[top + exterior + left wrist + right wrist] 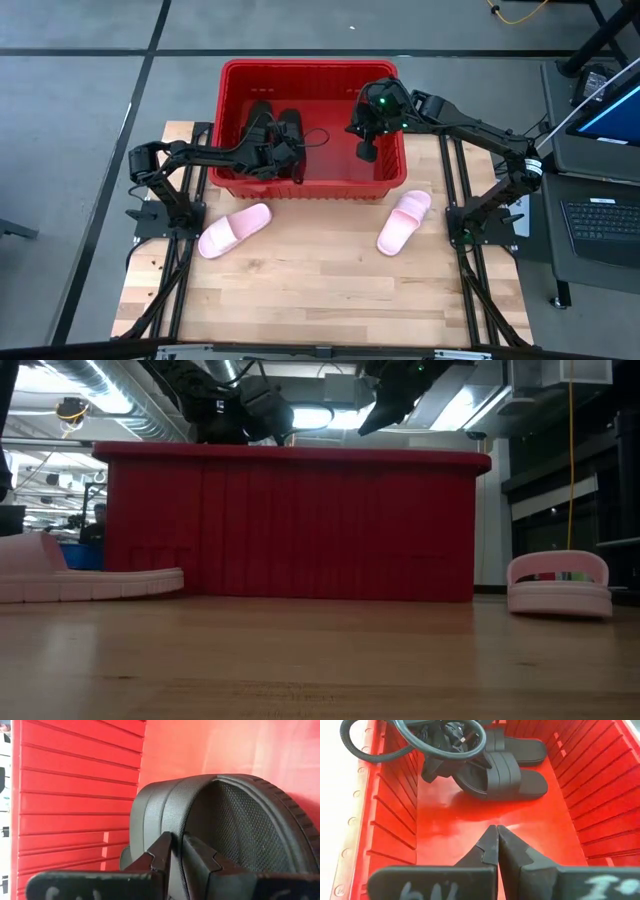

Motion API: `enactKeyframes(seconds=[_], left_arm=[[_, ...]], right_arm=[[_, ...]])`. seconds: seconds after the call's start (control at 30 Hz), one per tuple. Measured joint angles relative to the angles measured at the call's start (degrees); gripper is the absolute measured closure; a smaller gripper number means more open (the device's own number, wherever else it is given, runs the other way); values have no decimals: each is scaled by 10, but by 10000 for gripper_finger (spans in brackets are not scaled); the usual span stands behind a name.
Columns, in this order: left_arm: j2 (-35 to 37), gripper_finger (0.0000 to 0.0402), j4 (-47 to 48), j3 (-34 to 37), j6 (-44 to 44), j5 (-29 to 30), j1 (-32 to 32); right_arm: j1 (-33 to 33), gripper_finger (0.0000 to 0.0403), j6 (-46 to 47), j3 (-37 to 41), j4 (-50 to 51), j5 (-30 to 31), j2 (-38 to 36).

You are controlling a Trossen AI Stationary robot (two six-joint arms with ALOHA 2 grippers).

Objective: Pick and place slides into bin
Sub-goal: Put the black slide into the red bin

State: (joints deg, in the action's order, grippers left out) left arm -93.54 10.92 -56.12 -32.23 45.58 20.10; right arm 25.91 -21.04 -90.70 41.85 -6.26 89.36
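Observation:
The red bin (310, 67) stands at the table's far middle. Two black slides lie inside its left half: one (262, 120) beside the left wall, the other (502, 777) next to it under my left gripper (285, 148), which reaches in over the near left rim and is shut on it. My right gripper (366, 152) hangs shut over the bin's right half with nothing in it. Two pink slides lie sole down on the table in front of the bin, one at the left (235, 230) and one at the right (403, 220). My left gripper pinches the edge of the black slide's wide strap (176, 837) between its two fingers (162, 851), one on the strap's outer face and one on its inner face. It slants down into the bin from the near left. The slide's sole (530, 787) rests on the bin floor.
The bin's high ribbed walls (300, 520) surround my left gripper, and the bare red floor (455, 830) lies below my right gripper. Bare wooden table (320, 290) stretches from the pink slides to the near edge. A laptop and a desk stand beyond the table's right edge.

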Motion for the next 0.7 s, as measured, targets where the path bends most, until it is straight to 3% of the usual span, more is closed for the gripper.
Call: enactKeyframes(seconds=[0.7], left_arm=[[7,316,2,0,-9,-8,-1]], right_arm=[[0,397,0,0,5,0,0]])
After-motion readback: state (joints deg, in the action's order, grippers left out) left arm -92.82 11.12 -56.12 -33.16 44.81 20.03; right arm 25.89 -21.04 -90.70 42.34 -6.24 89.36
